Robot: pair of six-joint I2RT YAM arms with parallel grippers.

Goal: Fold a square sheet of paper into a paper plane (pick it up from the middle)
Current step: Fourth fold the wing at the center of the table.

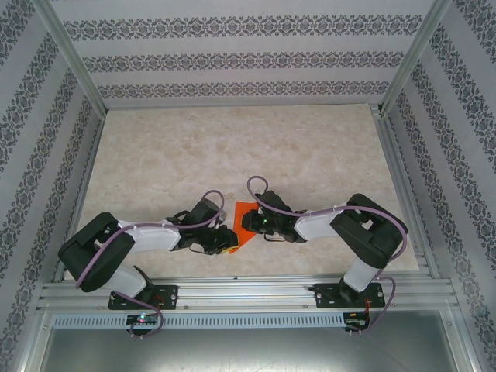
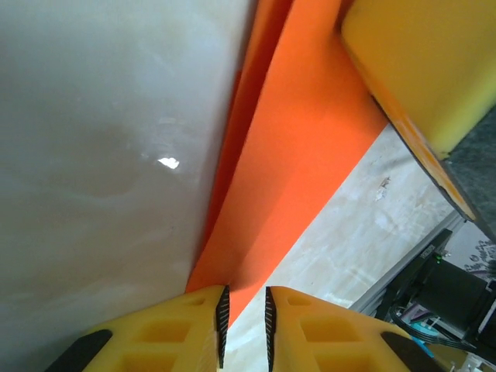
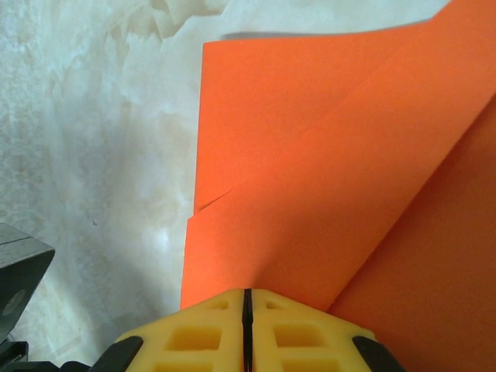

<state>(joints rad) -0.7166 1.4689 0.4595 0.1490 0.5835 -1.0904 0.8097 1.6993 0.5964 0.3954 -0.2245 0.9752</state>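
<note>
Top external view: the table [image 1: 232, 147] carries the folded sheet of paper [image 1: 242, 209] near its front edge, between both wrists. Right gripper [image 3: 246, 294] is shut, pressing down on the paper. Left gripper [image 2: 244, 298] stands slightly parted, with a paper corner beneath its fingers.
</note>
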